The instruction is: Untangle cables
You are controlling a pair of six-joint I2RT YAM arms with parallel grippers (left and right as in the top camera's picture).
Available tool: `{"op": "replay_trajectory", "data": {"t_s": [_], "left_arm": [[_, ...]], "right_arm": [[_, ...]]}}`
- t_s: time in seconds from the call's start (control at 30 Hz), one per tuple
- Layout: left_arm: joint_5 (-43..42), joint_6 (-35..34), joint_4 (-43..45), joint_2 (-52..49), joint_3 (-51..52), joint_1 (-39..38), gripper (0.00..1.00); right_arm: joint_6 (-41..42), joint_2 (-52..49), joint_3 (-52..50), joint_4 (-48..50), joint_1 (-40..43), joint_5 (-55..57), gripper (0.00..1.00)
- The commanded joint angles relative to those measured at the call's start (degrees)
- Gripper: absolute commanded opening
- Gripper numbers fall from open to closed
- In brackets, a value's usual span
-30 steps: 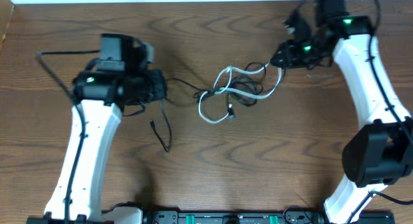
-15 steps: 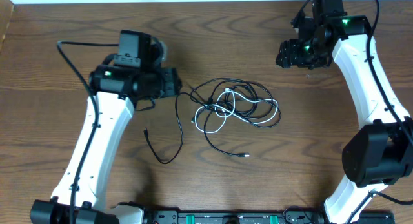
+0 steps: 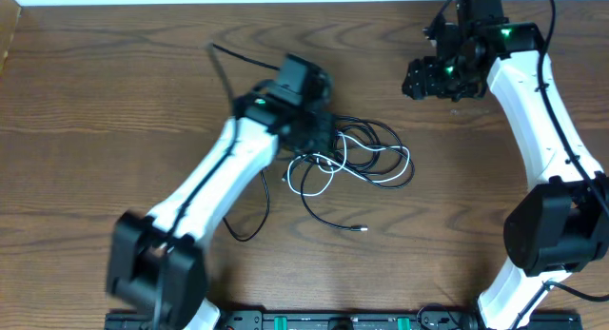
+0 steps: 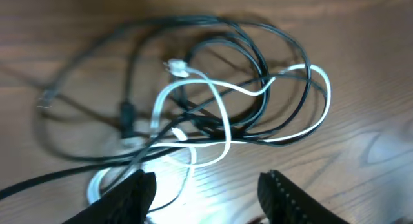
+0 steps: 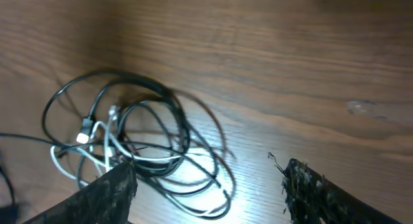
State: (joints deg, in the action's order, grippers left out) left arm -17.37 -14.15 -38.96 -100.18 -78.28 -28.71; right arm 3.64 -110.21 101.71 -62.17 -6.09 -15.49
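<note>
The cables lie in a loose tangle at the table's middle: black loops [image 3: 376,140] wound with one white cord [image 3: 395,173]. A black strand with a small plug [image 3: 362,229] trails toward the front. My left gripper [image 3: 317,138] hovers over the tangle's left edge, open and empty. In the left wrist view the white cord [image 4: 222,124] and black loops [image 4: 258,53] lie just ahead of the spread fingers [image 4: 206,198]. My right gripper [image 3: 422,80] is open and empty at the back right, apart from the tangle. The right wrist view shows the cables [image 5: 139,137] beyond its fingers [image 5: 210,195].
A separate black strand [image 3: 252,225] curls on the wood left of the tangle, partly under my left arm. A thick black robot wire [image 3: 238,59] runs behind the left arm. The table's back edge [image 3: 285,2] lies beyond both arms.
The cables, stretched between both grippers a second ago, now lie slack on the table. My left arm has swung right over the tangle. The right gripper has stayed near the back right.
</note>
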Motion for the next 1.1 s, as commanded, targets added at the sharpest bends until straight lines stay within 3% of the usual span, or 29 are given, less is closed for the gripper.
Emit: {"op": "replay_trajectory", "data": {"t_s": [0.0, 0.37, 0.5, 0.7, 0.97, 1.03, 1.07], "left_arm": [[-1.0, -1.2, 1.6, -3.7, 0.2, -2.3, 0.59], [-0.7, -5.1, 6.9, -13.1, 0.2, -4.5, 0.59], [5.0, -6.4, 7.2, -14.1, 0.2, -4.5, 0.58], [7.1, -6.5, 8.3, -14.3, 0.2, -4.6, 0.32], [9.3, -6.5, 8.5, -15.9, 0.2, -5.8, 0.31], [9.4, -6.5, 8.2, -16.3, 0.2, -6.2, 0.11], [9.9, -6.5, 8.0, -16.3, 0.2, -6.4, 0.08]], "right_arm": [[-0.4, -0.5, -0.3, -0.2, 1.7, 1.4, 0.72], [-0.5, -0.5, -0.3, -0.4, 2.6, 1.4, 0.72], [-0.5, -0.5, -0.3, -0.4, 2.7, 1.4, 0.72], [-0.5, -0.5, -0.3, -0.4, 2.6, 1.4, 0.73], [-0.5, -0.5, -0.3, -0.5, 2.6, 1.4, 0.73], [-0.5, -0.5, -0.3, -0.5, 2.6, 1.4, 0.73], [-0.5, -0.5, -0.3, -0.5, 2.6, 1.4, 0.73]]}}
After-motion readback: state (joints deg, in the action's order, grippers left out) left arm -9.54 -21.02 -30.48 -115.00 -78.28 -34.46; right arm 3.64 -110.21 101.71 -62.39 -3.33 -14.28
